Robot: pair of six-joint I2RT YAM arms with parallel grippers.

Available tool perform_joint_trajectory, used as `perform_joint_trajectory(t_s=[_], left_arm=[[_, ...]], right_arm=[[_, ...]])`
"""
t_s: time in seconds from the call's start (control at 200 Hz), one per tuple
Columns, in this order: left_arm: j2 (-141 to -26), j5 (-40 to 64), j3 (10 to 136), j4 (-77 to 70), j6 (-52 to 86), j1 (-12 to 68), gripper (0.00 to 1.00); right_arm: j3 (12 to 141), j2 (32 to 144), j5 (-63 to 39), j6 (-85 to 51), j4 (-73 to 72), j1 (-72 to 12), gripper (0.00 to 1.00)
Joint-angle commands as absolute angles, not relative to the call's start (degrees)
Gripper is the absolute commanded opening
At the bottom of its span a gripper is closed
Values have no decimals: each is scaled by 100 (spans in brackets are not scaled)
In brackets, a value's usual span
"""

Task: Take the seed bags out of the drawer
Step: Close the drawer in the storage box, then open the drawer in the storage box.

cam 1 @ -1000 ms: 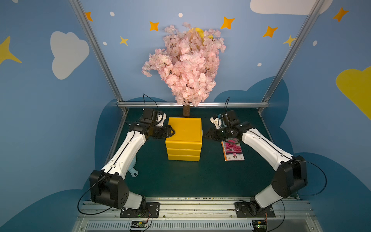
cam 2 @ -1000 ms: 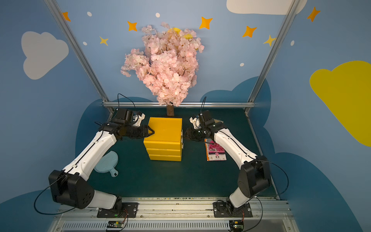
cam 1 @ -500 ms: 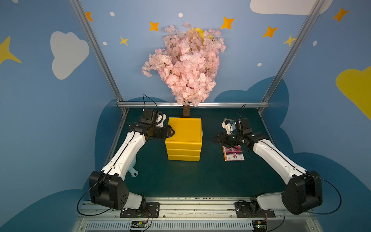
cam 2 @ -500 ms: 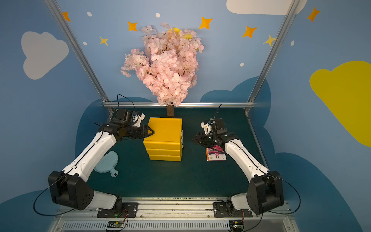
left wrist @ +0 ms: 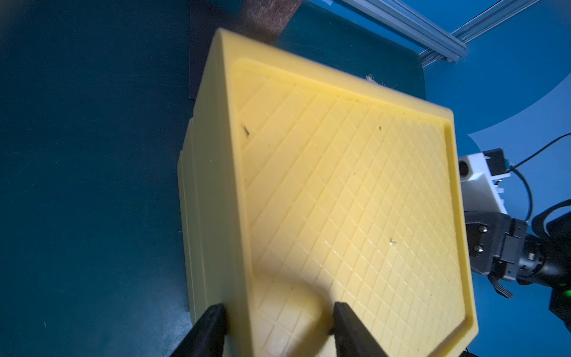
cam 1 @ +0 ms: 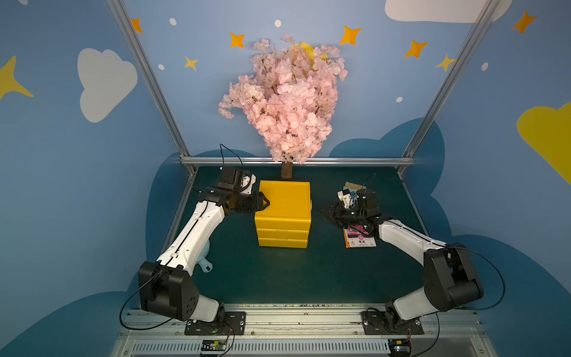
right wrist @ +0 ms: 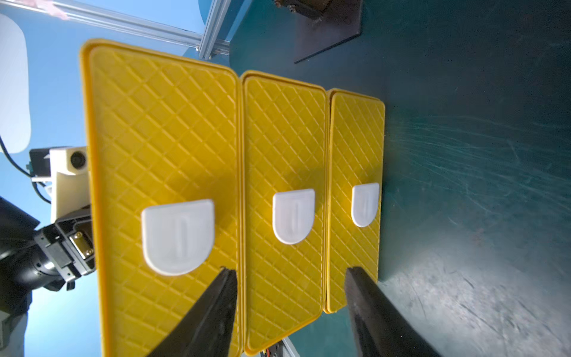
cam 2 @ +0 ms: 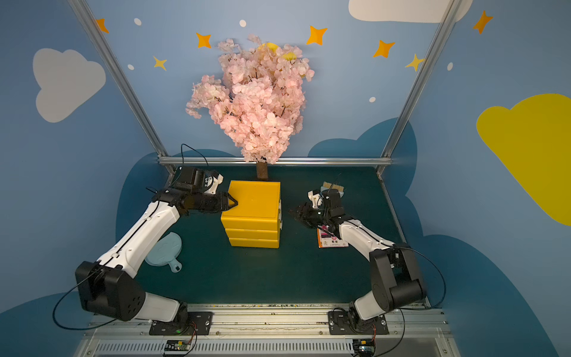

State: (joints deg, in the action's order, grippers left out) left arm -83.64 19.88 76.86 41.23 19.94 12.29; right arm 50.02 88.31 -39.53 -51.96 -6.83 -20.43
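- Seed bags (cam 1: 360, 240) lie flat on dark green mat (cam 1: 278, 278), right of yellow drawer unit (cam 1: 284, 201), partly under R arm (cam 1: 408, 238); count unclear.
- All 3 drawer fronts (right wrist: 284, 139) look shut; can't tell if more bags are inside, so prob. partway.
- L gripper (cam 1: 265, 203) clamps unit's top edge; R gripper (right wrist: 289, 270) gapes empty, facing the fronts.
- Mat scuffed; blue walls w/ clouds, stars; pink blossom tree (cam 1: 287, 102) behind unit.

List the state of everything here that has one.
Drawers: all three shut.
Left gripper: shut on the drawer unit's top edge.
Right gripper: open, empty, facing the drawer fronts.
Seed bag: flat on the table, outside the drawers.
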Motion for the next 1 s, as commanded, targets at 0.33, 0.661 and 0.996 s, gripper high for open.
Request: perform_joint_trajectory(t_s=[0.33, 0.661, 0.996], left_arm=[[-8675, 2331, 7693, 4241, 1969, 1334, 57], [-8700, 2351, 7777, 4298, 1933, 1336, 57], [-8695, 2322, 7752, 4324, 1932, 1335, 57]], right_arm=[[4679, 9170, -4107, -5847, -1935, -2205, 64], [4518, 9419, -4222, -6395, -2792, -2213, 67], [4450, 9791, -4244, -6772, -3341, -2241, 58]])
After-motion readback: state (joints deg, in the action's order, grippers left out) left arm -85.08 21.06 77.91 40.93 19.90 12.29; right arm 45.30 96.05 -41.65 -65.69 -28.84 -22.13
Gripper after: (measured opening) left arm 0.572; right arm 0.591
